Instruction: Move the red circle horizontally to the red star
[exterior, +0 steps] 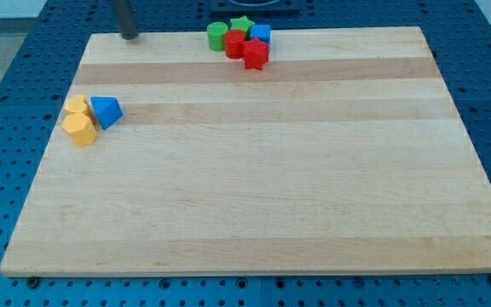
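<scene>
Wooden and pale, the surface (pixel 254 196) is filling most of the view, lying on a blue pegboard (pixel 7 85) that is showing around its edges. The rod is coming down at the view's top left, my tip (pixel 130 36) resting near the surface's top edge, well apart from every block. There is no hand on this arm, so nothing is being grasped; the rod is only pushing.

At the view's top centre a tight cluster is sitting: a green circle (pixel 217 35), a green star (pixel 242 25), a blue block (pixel 262 33), the red circle (pixel 234 44) and the red star (pixel 256 55). The red circle is lying at the cluster's middle, touching or just beside the red star, which is sitting to its right and slightly lower. Judging from this, the two are already nearly together, so only a short push toward the view's right seems needed; my tip is standing to the left of the cluster, which suits that direction, though the green circle is lying between and could be dragged along.

The red circle is looking like a short, round, glossy red cylinder.

At the view's left, two yellow blocks (pixel 79 122) are touching a blue triangle (pixel 106 111), far from the task
</scene>
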Motion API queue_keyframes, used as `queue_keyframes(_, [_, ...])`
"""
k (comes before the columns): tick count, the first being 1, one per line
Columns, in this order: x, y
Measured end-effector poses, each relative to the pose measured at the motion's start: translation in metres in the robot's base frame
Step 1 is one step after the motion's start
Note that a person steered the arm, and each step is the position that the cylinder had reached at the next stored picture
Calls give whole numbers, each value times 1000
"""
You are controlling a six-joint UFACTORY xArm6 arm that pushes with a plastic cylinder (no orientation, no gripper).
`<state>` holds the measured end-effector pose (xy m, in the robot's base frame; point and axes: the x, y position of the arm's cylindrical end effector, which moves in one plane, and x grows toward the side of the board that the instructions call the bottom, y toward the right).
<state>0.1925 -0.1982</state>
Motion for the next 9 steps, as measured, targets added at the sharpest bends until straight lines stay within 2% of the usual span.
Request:
queue_keyframes(2, [2,102])
queue_keyframes(3, [43,184])
queue_keyframes(4, [76,170])
queue_keyframes(6, [66,13])
queue_keyframes(7, [4,16])
queue_keyframes(8, [-1,25])
queue_keyframes(9, [-1,85])
